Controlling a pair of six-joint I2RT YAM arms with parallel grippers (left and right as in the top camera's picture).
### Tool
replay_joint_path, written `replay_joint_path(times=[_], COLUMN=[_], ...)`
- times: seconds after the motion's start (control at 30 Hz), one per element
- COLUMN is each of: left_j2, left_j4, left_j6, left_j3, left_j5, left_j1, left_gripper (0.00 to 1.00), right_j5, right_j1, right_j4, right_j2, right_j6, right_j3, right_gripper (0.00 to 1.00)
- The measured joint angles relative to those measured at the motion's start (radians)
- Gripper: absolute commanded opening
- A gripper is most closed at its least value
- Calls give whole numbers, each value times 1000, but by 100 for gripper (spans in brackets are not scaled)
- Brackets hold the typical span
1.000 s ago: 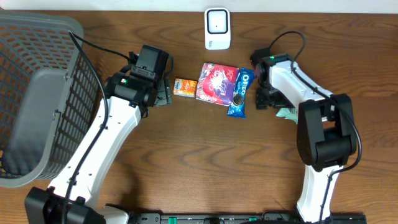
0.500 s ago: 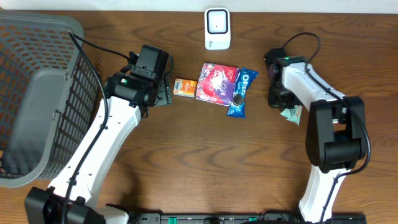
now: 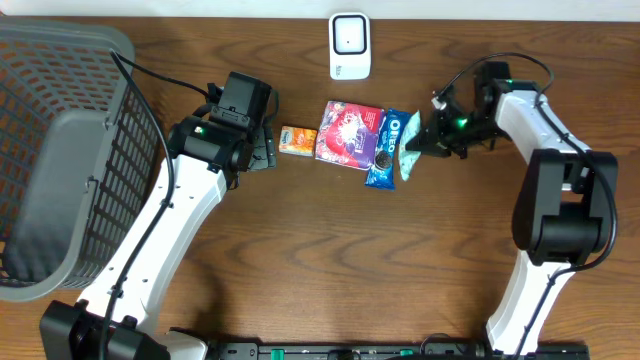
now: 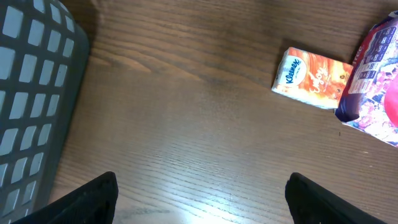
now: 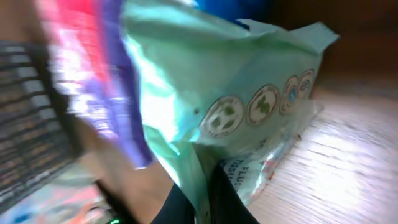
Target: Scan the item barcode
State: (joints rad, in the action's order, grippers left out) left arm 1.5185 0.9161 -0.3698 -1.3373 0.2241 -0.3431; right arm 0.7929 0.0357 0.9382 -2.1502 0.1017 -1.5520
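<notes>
Green packet (image 3: 409,153) clamped in right pincer (image 3: 429,139)

- The overhead view looks straight down from high up, taking in the whole table (image 3: 330,280), with the basket (image 3: 60,150) at the left and the scanner (image 3: 349,45) at the far edge.
- The left wrist view looks down at the wood from close by, sharing the orange tissue pack (image 4: 311,78) and the basket's wall with overhead.
- The right wrist view sits pressed close to a pale green packet (image 5: 205,81), blurred; overhead shows that packet too.
</notes>
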Motion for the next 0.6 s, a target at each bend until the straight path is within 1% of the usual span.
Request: replay_joint_path(times=[0.07, 0.2, 0.33, 0.43, 0.53, 0.57, 0.6], left_j2=[0, 0, 0, 0, 0, 0, 0], left_j4=[0, 0, 0, 0, 0, 0, 0], left_j6=[0, 0, 0, 0, 0, 0, 0], left_j3=[0, 0, 0, 0, 0, 0, 0], left_j5=[0, 0, 0, 0, 0, 0, 0], left_j1=[0, 0, 0, 0, 0, 0, 0], left_gripper=[86, 86, 86, 86, 86, 86, 86], right_j5=[79, 288, 393, 403, 348, 318, 294], right_j1=[23, 64, 85, 104, 134, 148, 161], right_j4=[-32, -159, -217, -247, -229, -207, -190], right_j2=[0, 0, 0, 0, -2, -2, -2], right_j6=[-10, -25, -31, -28, -9, -4, 0], right_j3=[13, 88, 160, 216, 254, 257, 257], right_gripper=[1, 1, 1, 1, 1, 4, 11])
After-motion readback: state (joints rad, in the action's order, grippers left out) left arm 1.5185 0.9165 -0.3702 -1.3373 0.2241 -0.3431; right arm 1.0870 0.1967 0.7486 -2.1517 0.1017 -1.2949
